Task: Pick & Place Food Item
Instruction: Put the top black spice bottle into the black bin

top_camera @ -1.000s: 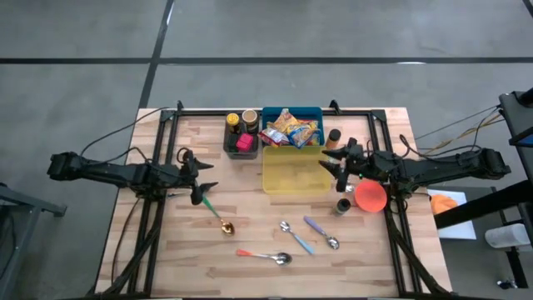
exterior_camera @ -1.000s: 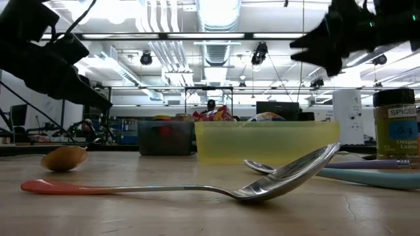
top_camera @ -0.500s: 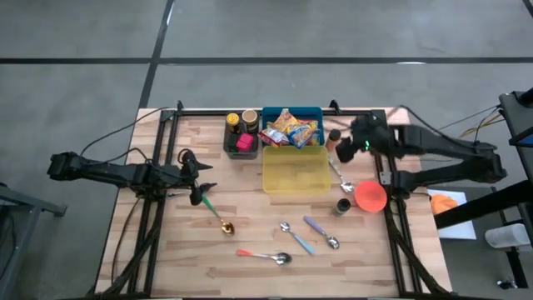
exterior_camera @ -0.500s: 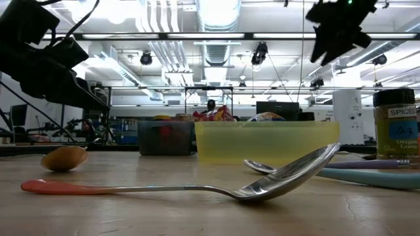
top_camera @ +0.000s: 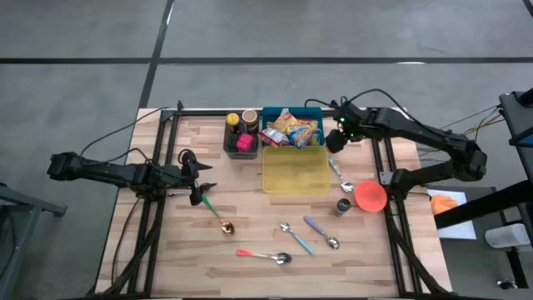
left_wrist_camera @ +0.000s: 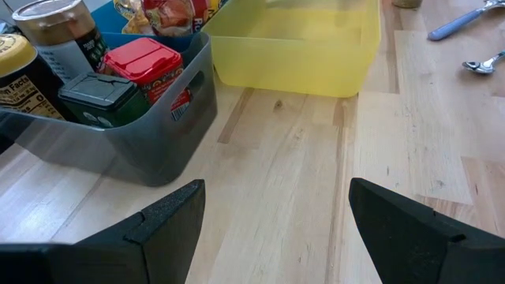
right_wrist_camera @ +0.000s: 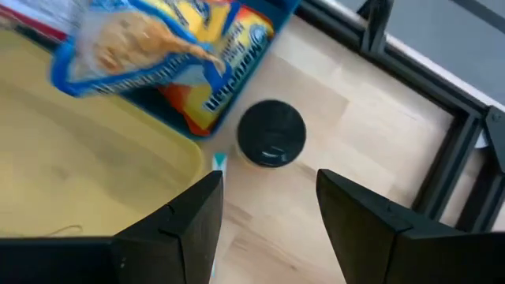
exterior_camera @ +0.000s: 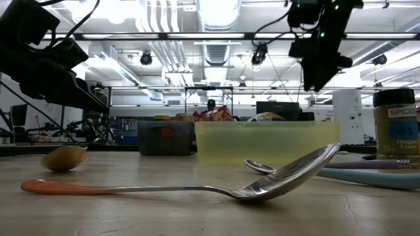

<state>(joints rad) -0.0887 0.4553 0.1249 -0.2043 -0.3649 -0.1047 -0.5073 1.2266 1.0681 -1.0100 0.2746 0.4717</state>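
Observation:
Several food packets (top_camera: 290, 127) lie piled in the blue bin (top_camera: 268, 113) at the table's far edge; the right wrist view shows a yellow and orange one (right_wrist_camera: 162, 47). The yellow bin (top_camera: 296, 171) stands just in front of it, with nothing inside. My right gripper (top_camera: 332, 143) hangs open, pointing down, beside the blue bin's right end and over a black-lidded jar (right_wrist_camera: 271, 132); the low view also shows my right gripper (exterior_camera: 319, 72). My left gripper (left_wrist_camera: 276, 189) waits open and low at the table's left, also visible from above (top_camera: 200, 179).
A grey bin (top_camera: 240, 137) of cans and jars stands left of the blue bin. Several spoons (top_camera: 287, 242) lie on the near half of the table. An orange-red bowl (top_camera: 371, 197) and a small dark jar (top_camera: 343, 205) sit at the right.
My right gripper has sunk a little and swung from beside the orange-red bowl toward the table's far edge. It has tipped from nearly level to pointing steeply down, and now hangs by the blue bin's right end.

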